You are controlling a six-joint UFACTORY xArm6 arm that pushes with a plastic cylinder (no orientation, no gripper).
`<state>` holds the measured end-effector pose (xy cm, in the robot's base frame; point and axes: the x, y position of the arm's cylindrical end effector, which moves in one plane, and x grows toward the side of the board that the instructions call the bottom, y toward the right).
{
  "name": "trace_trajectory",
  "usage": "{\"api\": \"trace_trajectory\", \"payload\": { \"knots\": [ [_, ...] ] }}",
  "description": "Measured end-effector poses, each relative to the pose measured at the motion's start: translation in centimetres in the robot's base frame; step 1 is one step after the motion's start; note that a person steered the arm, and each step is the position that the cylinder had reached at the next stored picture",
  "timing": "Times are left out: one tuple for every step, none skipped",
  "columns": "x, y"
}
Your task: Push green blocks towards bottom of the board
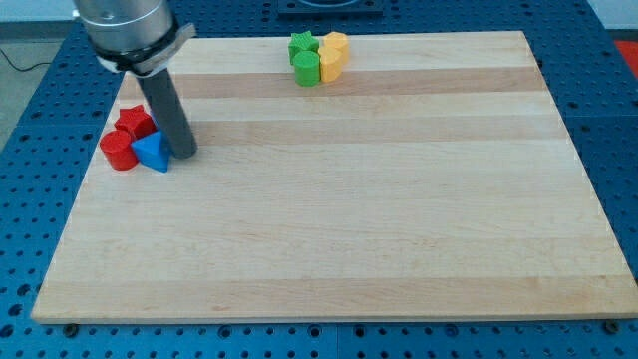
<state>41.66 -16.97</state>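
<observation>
Bare of any grip, my tip (183,153) rests touching nothing but a blue block (152,151) beside the reds, well apart from the green blocks (304,58) clustered with yellows at the board's (399,229) top, awaiting their push down.

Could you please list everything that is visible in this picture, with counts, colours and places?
green blocks: two, green, one star-like behind one rounder, at the view's top centre.
yellow blocks: two, yellow, touching the green ones on their right.
red blocks: two, red, one star-like and one cylinder, at the view's left edge.
blue blocks: two, blue, one triangular and one mostly hidden behind the rod, against the red ones.
board: one, pale wood, on a blue perforated table.
my tip: one dark rod end, just right of the triangular blue block, far from the green blocks.
</observation>
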Motion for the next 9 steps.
{"api": "trace_trajectory", "payload": {
  "knots": [
    [0.1, 8.5],
    [0.2, 16.6],
    [-0.2, 23.5],
    [-4.4, 29.4],
    [-11.2, 32.2],
    [-17.1, 32.5],
    [-22.1, 30.7],
    [-22.5, 30.1],
    [-22.5, 26.7]
  ]
}}
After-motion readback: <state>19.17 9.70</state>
